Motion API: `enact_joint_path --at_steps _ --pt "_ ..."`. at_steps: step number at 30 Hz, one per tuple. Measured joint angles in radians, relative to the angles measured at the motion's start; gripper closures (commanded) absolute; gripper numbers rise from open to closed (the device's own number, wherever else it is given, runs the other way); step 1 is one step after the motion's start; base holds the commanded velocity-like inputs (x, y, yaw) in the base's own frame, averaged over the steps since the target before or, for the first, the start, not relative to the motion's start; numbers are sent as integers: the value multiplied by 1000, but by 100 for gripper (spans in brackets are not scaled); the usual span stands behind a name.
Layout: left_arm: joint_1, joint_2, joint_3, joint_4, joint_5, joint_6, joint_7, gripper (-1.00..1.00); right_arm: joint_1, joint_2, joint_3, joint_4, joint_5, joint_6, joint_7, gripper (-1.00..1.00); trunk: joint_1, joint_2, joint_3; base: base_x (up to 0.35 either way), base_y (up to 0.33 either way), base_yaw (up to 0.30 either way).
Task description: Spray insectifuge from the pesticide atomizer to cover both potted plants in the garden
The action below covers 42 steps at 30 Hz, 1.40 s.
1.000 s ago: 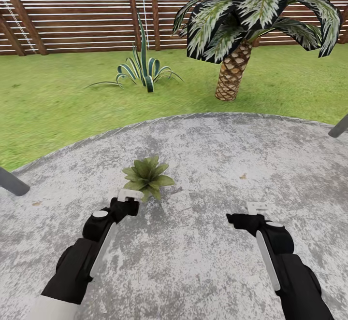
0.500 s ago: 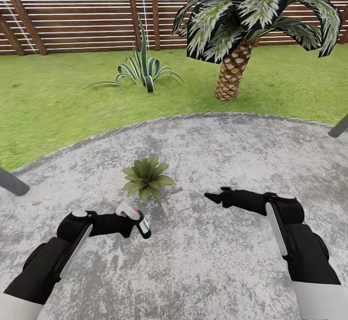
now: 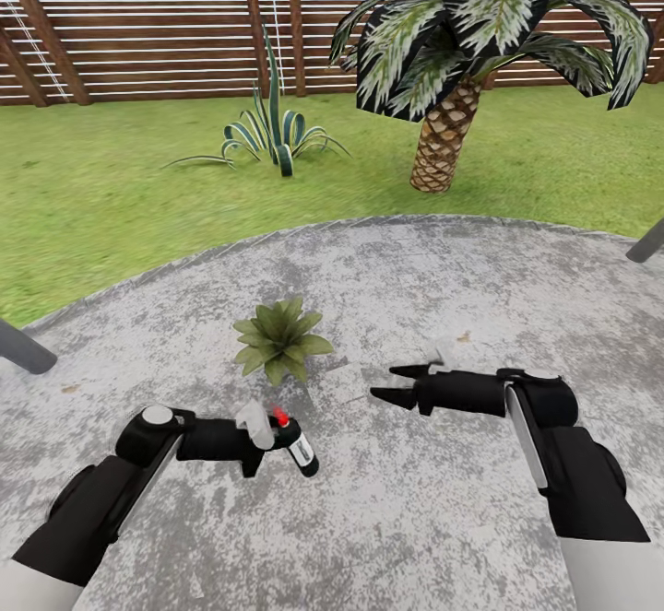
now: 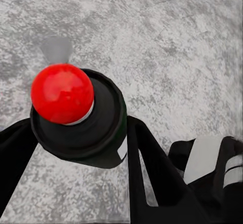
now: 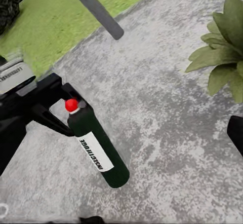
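Two arms over grey mottled patio (image 3: 415, 519) | left gripper (image 3: 267, 440) clamped on slim dark green red-capped pesticide atomizer (image 3: 299, 449), tilted above paving | right gripper (image 3: 397, 383) parted, holding nothing | low green-leaved rosette plant (image 3: 279, 338) just beyond both grippers.

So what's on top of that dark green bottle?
A round red cap tops the slim dark green bottle with the white label, held by the left tool. The nozzle opening itself can't be seen.
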Motion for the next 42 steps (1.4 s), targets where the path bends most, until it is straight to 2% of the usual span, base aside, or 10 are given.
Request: enact_joint_path --at_steps 4,8,9,11,16,19,24,26,28,42 --pt "-19 -1 -93 1 -26 -6 -12 100 0 1 77 0 1 0 5 -100 0 0 0 0 0 0" --pt "-36 -1 -158 4 -39 -8 -16 100 0 2 116 0 1 0 6 -100 0 0 0 0 0 0" --pt "-41 -1 -165 4 -41 -9 -17 100 0 2 118 0 1 0 6 100 0 0 0 0 0 0" --pt "-49 -1 -179 5 -50 -9 -29 100 0 2 121 0 2 0 6 100 0 0 0 0 0 0" --pt "-57 -3 -190 5 -163 -9 -114 100 0 2 123 0 2 0 6 100 0 0 0 0 0 0" --pt "-58 -4 -191 5 -188 -9 -124 100 0 2 123 0 2 0 6 100 0 0 0 0 0 0" --pt "-59 -4 -193 5 -201 -6 -129 100 0 3 137 0 1 1 6 100 0 0 0 0 0 0" --pt "-78 -4 -194 4 -202 -6 -130 100 0 4 202 0 1 1 6 100 0 0 0 0 0 0" --pt "-101 -5 -197 1 -202 -2 -137 100 0 3 231 0 2 1 6 100 0 0 0 0 0 0" --pt "-136 -6 -215 -8 -205 5 -149 100 0 2 241 0 2 1 6 100 0 0 0 0 0 0"
